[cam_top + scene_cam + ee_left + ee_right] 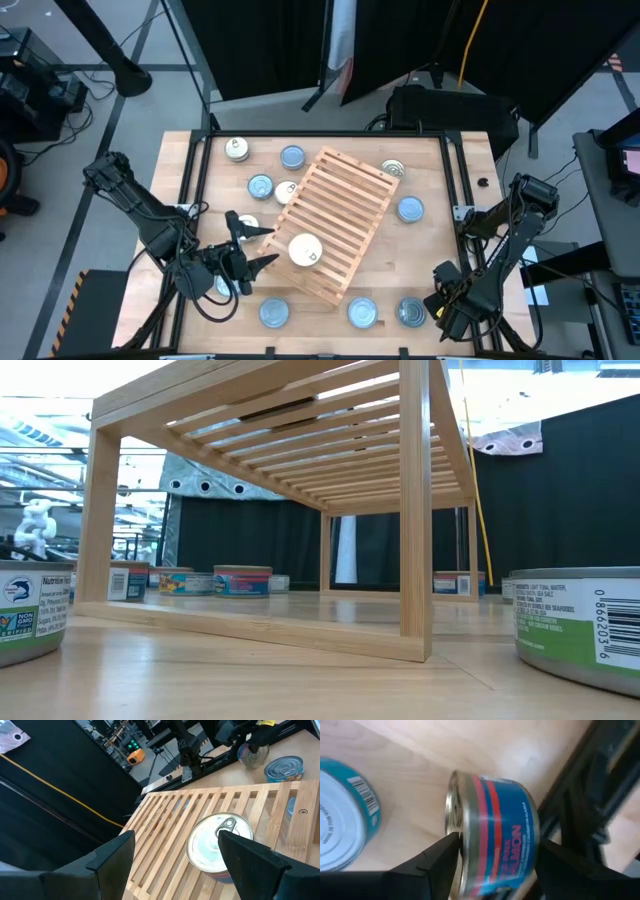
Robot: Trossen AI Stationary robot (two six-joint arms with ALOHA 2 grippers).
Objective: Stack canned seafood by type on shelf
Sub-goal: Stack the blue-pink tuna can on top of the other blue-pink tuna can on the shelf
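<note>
On the table's left side, the left gripper [258,247] hangs with fingers spread wide, empty, just beside the shelf [340,195], where a white-topped tin [305,250] sits near its edge. Other tins [260,186] lie scattered around the rack. At the right front corner, the right gripper [495,855] is closing on a blue-and-red tin [495,840].
</note>
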